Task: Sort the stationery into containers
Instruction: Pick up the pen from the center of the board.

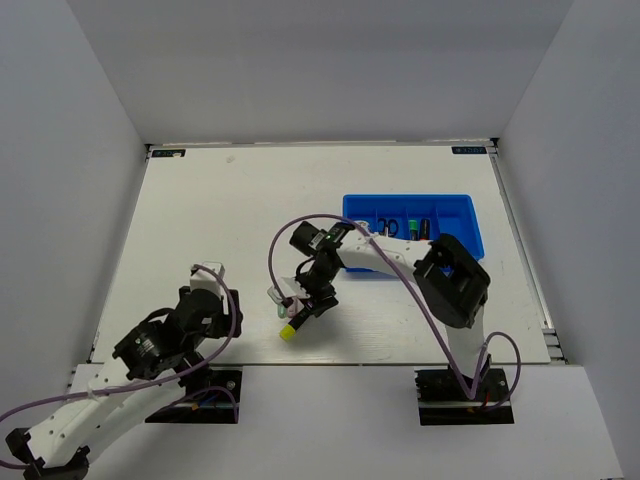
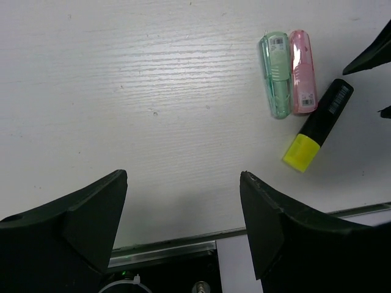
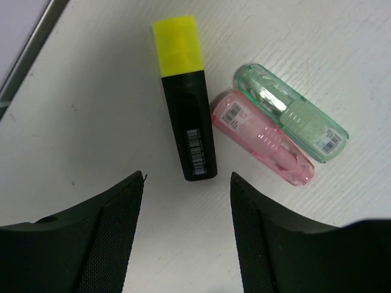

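Currently, the sorting is judged to be partly complete. The blue tray point(image 1: 458, 208) stands at the far right of the desk point(image 1: 220, 220), and several small items are already seen in its compartments, one with a green cap; from the overhead view they are too small to be identified with certainty.

Three items remain on the desk, well apart from the tray and near the front edge:

1. The yellow highlighter point(image 3: 183, 97), with a black body, lying flat.
2. The pink highlighter point(image 3: 263, 143), lying beside the black body and apparently touching it at one end.
3. The pale green highlighter point(image 3: 293, 116), lying side by side with the pink one and in contact with it.

The right fingers point(image 3: 110, 232) are spread above this group, with nothing pinched between them; the black end of the yellow highlighter lies just beyond the gap. The left fingers point(image 2: 91, 220) are likewise spread and empty, positioned over bare desk to the side of the group.

Three transfers to the tray are therefore judged outstanding. The yellow highlighter appears to be the next item addressed.
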You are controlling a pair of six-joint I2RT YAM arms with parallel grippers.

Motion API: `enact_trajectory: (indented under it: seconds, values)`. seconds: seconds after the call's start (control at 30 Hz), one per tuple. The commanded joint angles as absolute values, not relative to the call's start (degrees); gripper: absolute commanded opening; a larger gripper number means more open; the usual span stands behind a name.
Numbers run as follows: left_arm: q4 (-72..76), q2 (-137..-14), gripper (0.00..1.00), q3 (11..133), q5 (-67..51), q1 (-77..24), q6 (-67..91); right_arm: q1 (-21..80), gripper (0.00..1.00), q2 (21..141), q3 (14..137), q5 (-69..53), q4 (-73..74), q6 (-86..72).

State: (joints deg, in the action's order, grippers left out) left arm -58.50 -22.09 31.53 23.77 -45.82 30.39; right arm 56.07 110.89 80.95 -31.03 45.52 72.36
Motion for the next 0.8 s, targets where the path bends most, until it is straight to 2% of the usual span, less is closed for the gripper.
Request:
enact_trajectory:
  seconds: [0.0, 0.33, 0.57, 0.6, 0.77]
  values:
    - [-59.50, -19.87, 0.84, 31.11, 25.75, -45.35, 31.81, 57.13, 0.62, 113.45, 83.32, -30.32, 45.27, 71.99]
    - [-61.35, -12.93, 0.87, 30.94, 29.88, -45.44, 33.84, 59.24, 0.56, 116.90, 80.87, -25.67, 40.79, 68.21]
    - [-61.79, -11.78, 0.87, 31.03, 30.32, -45.35, 34.10, 61.52, 0.41, 117.25, 76.64, -17.67, 33.75, 63.20]
    - [-61.79, -11.78, 0.87, 31.03, 30.32, -45.44, 34.19, 61.87, 0.36, 117.07, 74.81, -15.93, 33.31, 62.50]
    - [-61.70, -10.73, 0.87, 31.03, 30.32, -45.35, 34.37, 62.58, 0.24, 114.26, 68.74, -11.44, 26.46, 58.28]
